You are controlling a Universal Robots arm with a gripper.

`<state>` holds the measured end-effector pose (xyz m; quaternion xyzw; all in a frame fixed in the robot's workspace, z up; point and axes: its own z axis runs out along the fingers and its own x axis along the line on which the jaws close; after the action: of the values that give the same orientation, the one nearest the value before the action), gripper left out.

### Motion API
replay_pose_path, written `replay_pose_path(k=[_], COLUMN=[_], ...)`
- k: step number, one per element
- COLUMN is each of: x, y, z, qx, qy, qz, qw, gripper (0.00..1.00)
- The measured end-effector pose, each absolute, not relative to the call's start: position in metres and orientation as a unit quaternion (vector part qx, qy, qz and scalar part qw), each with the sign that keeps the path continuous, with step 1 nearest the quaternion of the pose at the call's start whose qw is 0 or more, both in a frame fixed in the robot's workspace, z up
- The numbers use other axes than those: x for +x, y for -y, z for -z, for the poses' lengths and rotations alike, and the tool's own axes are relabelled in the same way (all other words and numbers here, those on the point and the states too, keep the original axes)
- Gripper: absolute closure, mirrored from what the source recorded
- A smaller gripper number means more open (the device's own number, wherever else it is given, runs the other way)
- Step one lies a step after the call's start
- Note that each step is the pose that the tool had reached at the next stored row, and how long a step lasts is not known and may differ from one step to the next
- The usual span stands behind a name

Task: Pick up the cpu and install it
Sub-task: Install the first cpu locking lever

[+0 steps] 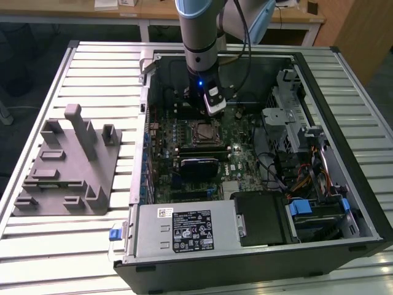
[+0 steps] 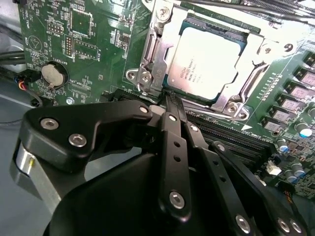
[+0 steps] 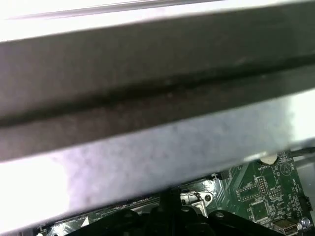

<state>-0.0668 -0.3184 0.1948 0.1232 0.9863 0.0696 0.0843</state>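
- Grey fixture (image 1: 66, 163): moulded block with upright posts and low steps, lying on the slatted table (image 1: 98, 61) at the exterior view's left, well apart from the computer case (image 1: 258, 258).
- Computer case: open black tower lying on its side, middle to the exterior view's right; a power supply (image 1: 184, 230) with a label sits along its near edge, and a drive cage (image 1: 288, 117) with cables is towards the exterior view's right.
- Motherboard (image 1: 236, 160): green board on the case floor; in the second wrist view a round coin battery (image 2: 53, 74) sits on it, well apart from the socket.
- Cpu (image 2: 205, 61): small flat square chip, pale silvery-beige metal top with a thin dark rim and faint print near one edge. It lies flat inside the metal socket frame (image 2: 147, 59) on the motherboard, level with the frame, held by nothing. In the exterior view it shows as a light square (image 1: 206, 131) just below the arm's tool.
- Gripper (image 2: 170, 98): black, with linked fingers (image 2: 172, 142) brought together to a narrow tip, nothing pinched between them. The tip is just beside the socket frame's edge, near the cpu's corner.
- Arm (image 1: 199, 37): reaches down from above into the case.
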Motion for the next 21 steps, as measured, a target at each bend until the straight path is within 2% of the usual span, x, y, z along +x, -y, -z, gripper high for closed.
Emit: replay_pose_path(k=[21], x=[-0.0673], y=[0.3112], z=[-0.1995], qx=[0.125], qy=[-0.986], qz=[-0.074], qw=[0.084], gripper=[0.89])
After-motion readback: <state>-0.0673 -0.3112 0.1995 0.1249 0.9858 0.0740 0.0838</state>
